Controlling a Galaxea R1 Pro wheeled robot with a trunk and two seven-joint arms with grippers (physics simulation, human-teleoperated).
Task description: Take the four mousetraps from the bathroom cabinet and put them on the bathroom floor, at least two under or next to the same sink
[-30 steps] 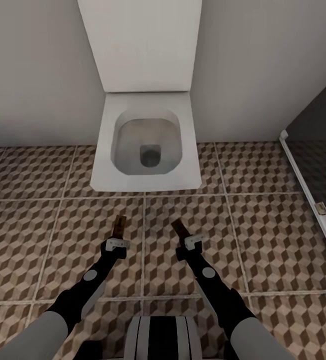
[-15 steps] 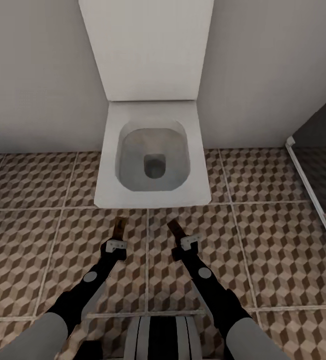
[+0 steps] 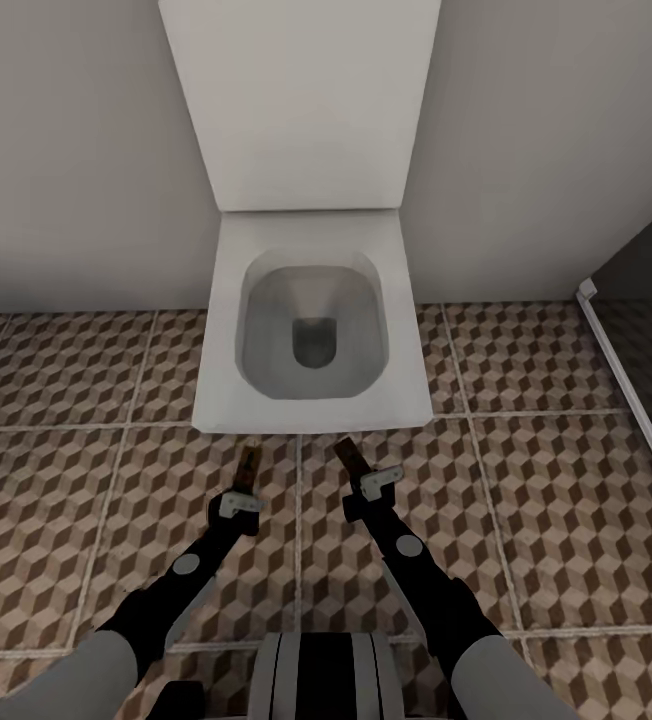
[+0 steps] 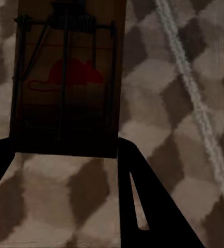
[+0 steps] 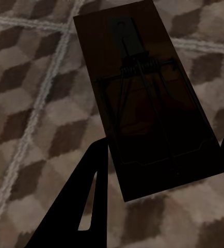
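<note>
Two mousetraps in hand, one per arm. Left gripper point(image 3: 243, 487) clamped on the near end of the left mousetrap point(image 3: 248, 466); in the left wrist view its dark fingers point(image 4: 143, 206) flank the trap's near edge, and the wooden slab point(image 4: 68, 77) shows its wire spring and a red mouse print. Right gripper point(image 3: 363, 478) clamped on the right mousetrap point(image 3: 350, 459), which angles toward the robot's left; the right wrist view shows the slab point(image 5: 148, 103) with spring and bar uppermost, one finger point(image 5: 89, 196) at its near corner. Both traps are held above the bathroom floor point(image 3: 86, 480), well apart from each other, on either side of one grout line.

Against the frame a second back: the toilet point(image 3: 311, 330) sits larger and lower in the head view, its front rim now just ahead of both trap tips. The whole scene has shifted, so the camera has advanced. The left arm has drawn back a little.

Surface: large square tiles with a brown, beige and white cube print and pale grout. The toilet lid point(image 3: 301, 100) stands raised against a plain pale wall point(image 3: 66, 150). A dark glass panel with a white frame point(image 3: 626, 380) runs along the floor's right edge.
</note>
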